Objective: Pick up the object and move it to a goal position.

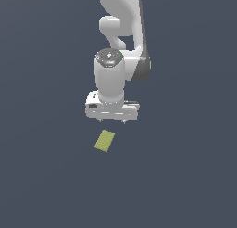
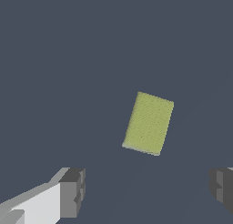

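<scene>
Glossy white rounded arm (image 1: 121,34) — dark joint seams, grey-padded end effector (image 1: 112,122).

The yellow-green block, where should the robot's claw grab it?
Best guess: come straight down from above and pinch the yellow-green block across its two long edges. It lies flat and is narrower than the open gripper, so the short way fits between the fingers.

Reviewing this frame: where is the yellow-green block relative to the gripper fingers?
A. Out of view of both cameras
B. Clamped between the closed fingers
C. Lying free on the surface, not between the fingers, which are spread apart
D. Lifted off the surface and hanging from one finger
C. In the wrist view the block lies flat on the surface beyond the gripper, whose fingers stand wide apart with nothing between them.
</scene>
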Available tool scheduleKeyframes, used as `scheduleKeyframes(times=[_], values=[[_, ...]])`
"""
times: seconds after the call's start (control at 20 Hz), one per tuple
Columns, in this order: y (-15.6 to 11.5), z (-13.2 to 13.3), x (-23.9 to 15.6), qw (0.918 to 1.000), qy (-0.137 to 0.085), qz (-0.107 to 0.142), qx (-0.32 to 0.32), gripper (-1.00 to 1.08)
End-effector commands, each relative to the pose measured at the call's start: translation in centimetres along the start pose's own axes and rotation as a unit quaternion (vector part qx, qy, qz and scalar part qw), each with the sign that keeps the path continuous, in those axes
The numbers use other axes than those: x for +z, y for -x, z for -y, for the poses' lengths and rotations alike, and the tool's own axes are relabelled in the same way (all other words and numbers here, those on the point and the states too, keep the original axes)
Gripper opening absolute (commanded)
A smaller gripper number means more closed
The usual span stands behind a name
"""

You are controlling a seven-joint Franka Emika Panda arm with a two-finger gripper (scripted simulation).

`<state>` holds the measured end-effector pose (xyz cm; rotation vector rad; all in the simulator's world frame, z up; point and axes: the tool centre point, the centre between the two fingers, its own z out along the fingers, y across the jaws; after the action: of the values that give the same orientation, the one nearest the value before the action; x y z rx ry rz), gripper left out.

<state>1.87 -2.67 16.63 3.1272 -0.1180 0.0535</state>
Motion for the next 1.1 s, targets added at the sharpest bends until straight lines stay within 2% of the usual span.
scheduleKeyframes(times=[0.0, 0.55, 1.05], values=[[-0.4, -0.5, 1.5, 0.9998, -0.001, 0.003, 0.019, 1.0], [-1.6, -3.4, 9.0, 0.9935, -0.003, 0.015, 0.112, 1.0], [-1.6, -4.1, 10.7, 0.9911, -0.003, 0.018, 0.132, 1.0]])
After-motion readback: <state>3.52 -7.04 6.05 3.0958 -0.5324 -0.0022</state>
